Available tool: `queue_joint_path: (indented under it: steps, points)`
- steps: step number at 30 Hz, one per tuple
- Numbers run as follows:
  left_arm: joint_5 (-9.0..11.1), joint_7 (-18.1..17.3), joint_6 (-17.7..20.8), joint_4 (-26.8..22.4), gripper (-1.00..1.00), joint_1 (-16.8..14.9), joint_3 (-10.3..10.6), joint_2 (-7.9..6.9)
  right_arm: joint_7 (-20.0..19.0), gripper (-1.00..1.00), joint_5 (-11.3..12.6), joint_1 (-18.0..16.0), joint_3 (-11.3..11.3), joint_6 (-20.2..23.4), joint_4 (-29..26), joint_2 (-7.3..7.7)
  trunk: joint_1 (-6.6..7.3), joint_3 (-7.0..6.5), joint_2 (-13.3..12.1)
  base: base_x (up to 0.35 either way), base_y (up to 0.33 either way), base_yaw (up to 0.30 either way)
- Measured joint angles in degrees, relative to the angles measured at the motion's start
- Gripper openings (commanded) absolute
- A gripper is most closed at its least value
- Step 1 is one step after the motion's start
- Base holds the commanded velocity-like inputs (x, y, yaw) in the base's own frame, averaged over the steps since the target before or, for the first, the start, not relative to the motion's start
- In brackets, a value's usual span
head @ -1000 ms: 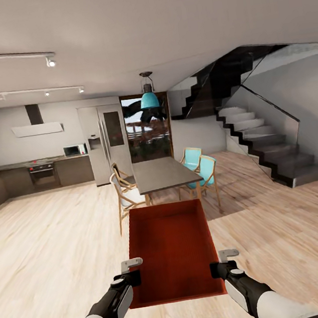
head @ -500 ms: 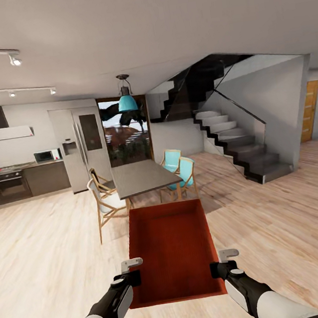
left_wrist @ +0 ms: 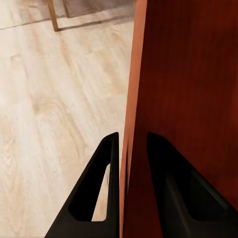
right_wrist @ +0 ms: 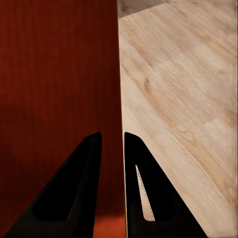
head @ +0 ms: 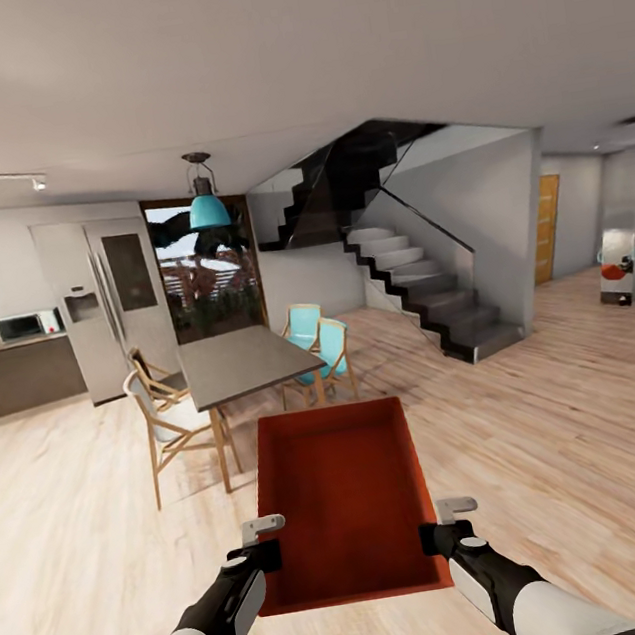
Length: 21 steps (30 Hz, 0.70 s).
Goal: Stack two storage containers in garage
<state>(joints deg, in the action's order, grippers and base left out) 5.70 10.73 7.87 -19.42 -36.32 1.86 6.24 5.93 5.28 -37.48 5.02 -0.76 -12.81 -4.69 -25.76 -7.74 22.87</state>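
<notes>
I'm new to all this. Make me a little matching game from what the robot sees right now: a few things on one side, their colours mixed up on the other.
Things:
1. storage container held between both tools
2. hanging lamp over the dining table
3. far door past the stairs
4. fridge

Colours:
A. teal
B. silver-grey
C. orange-red
D. warm wood-orange

Pairs: 1-C, 2-A, 3-D, 4-B
</notes>
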Motion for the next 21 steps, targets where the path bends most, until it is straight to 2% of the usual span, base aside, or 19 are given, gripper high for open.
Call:
queue_joint_path:
  steps: [21]
  points:
    - [-0.04,0.01,0.00,0.02,-1.00,0.00,-0.03,0.02,-0.01,-1.00,0.02,0.00,0.02,0.00,0.01,0.01,0.00,0.00,0.00,0.000,0.000,-0.289]
